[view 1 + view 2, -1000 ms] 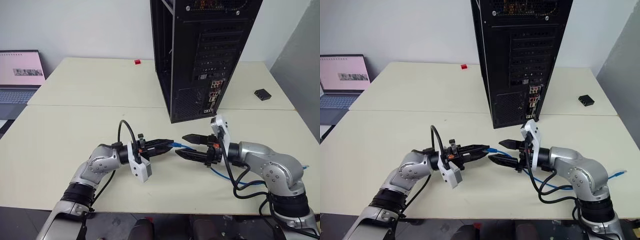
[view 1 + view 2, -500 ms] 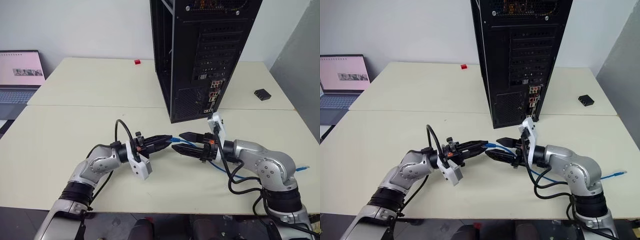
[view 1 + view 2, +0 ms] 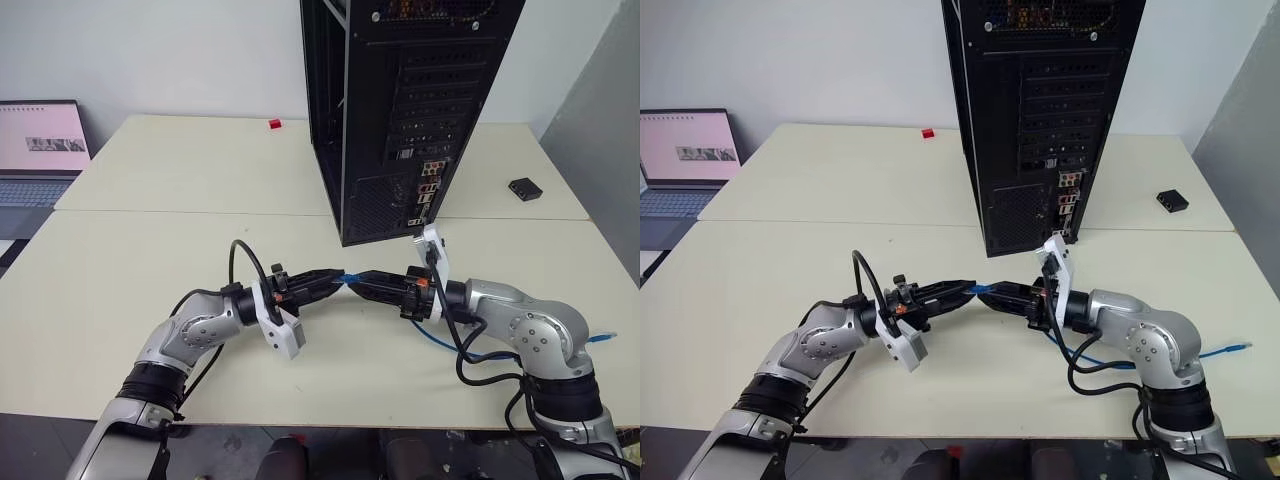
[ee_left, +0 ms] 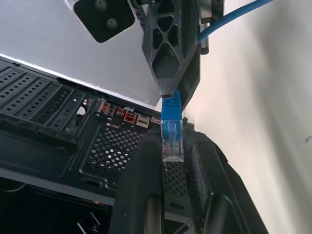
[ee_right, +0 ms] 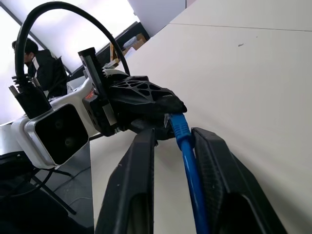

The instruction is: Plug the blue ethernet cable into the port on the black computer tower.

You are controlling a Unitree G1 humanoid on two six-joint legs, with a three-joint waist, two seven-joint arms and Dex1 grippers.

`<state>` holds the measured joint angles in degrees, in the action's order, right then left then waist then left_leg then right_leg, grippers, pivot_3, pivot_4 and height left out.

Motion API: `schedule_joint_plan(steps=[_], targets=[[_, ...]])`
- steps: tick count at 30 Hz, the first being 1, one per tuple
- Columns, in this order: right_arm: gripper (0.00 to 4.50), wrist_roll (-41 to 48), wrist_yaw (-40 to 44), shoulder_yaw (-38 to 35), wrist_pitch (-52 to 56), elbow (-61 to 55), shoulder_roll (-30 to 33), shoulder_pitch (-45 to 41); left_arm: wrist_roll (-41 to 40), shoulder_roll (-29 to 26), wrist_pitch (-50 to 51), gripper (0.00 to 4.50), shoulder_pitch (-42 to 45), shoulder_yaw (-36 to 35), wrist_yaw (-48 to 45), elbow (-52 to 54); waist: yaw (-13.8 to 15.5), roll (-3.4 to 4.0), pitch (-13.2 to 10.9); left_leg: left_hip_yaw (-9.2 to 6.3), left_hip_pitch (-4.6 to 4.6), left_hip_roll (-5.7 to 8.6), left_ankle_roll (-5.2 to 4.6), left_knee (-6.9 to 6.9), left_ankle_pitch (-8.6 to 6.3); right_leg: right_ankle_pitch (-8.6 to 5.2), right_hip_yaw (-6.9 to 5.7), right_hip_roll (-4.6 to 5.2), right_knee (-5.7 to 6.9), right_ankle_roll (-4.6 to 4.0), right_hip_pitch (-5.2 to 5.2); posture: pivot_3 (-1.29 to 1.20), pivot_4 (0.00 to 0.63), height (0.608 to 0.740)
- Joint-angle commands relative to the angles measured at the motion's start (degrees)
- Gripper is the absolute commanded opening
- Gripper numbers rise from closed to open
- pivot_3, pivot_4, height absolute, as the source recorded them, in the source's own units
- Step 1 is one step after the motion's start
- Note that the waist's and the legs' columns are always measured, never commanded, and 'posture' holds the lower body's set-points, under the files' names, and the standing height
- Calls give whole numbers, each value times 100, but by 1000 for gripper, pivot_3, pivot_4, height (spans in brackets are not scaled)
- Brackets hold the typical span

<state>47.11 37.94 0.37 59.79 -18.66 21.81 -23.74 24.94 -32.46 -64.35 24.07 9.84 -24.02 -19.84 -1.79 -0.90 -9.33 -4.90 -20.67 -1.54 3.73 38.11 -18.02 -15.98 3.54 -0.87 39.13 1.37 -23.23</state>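
Grippers meet tip to tip above the cream table (image 3: 120, 270), just in front of the black computer tower (image 3: 400, 110). Left gripper (image 3: 337, 282) points toward the right one and is clamped on the blue ethernet cable (image 4: 171, 127) near its plug end; in the left wrist view the clear-tipped plug sticks out between its two black fingers (image 4: 141, 190). Right gripper (image 3: 357, 284) points back toward the left, its fingers (image 5: 134, 185) drawn in close on either side of the same cable just behind the plug; whether they actually pinch it I cannot tell. From there the cable runs back under the right arm and trails across the table, its far plug (image 3: 1240, 347) lying near the right edge. Tower stands upright, rear panel facing the robot, with the port (image 3: 428, 187) in the small coloured connector cluster low on that panel, nothing plugged in. Small black box (image 3: 524, 188) lies to the right of the tower, a small red object (image 3: 274, 124) behind to its left, and an open laptop (image 3: 40, 150) at the far left.
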Motion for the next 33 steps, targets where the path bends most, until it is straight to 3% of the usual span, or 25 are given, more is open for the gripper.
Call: schedule_joint_plan(steps=[1,12,14,26,33], targets=[[111,256,10,-113,65,-100,-11,-137,28,-44,-61,291,57,45,181,194,0,0,0,0,0,0,0,0,0,0,0,0,0,0,0,0,150,740],[2,380,-11,-129,151,-137,1,-134,-23,-23,-4,291,26,182,298,110,0,0,0,0,0,0,0,0,0,0,0,0,0,0,0,0,150,740],[1,377,-17,-124,159,-148,2,-132,-396,-46,54,993,-36,295,182,84,0,0,0,-1,0,0,0,0,0,0,0,0,0,0,0,0,150,740],[0,196,-75,-151,3,-205,128,-66,-508,-197,269,3201,-96,270,163,37,-1,0,0,-1,-1,0,0,0,0,0,-1,0,0,0,0,0,150,740],[0,-463,-647,-421,-745,-581,273,169,-2309,-185,2547,3201,-598,270,-897,734,-9,2,1,-2,-2,-2,0,-2,0,0,-3,0,0,0,-2,0,150,740]])
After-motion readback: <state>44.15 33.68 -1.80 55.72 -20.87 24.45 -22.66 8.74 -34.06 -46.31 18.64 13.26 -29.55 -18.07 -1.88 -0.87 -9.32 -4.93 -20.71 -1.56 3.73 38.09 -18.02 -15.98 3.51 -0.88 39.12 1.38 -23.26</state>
